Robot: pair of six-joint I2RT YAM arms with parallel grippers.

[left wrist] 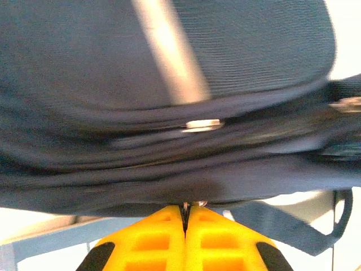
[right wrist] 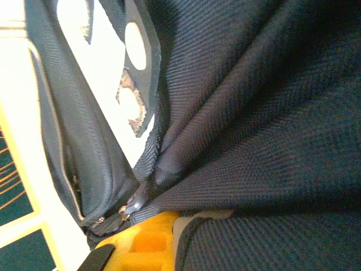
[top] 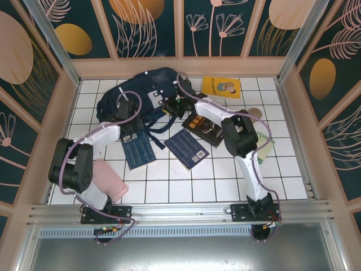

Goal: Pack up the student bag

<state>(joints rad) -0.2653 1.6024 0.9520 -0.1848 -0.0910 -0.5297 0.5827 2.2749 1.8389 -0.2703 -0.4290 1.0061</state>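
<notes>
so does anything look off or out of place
Nothing spilled or broken. The bag lies slumped, and four books lie askew on the tiles beside it; a pink cloth lies at the near left.

The tabletop point(top: 214, 180) is made of white square tiles. A big dark blue bag point(top: 144, 93) lies near the far edge, left of the middle. A yellow book point(top: 221, 87) lies by the far edge, right of the bag. A black book point(top: 204, 129) lies near the middle. A blue book point(top: 139, 151) and a second blue book point(top: 187, 149) lie flat, nearer than the bag. A pink soft thing point(top: 110, 179) sits by the near left corner. A pale green thing point(top: 265, 148) lies toward the right edge, partly hidden.
</notes>
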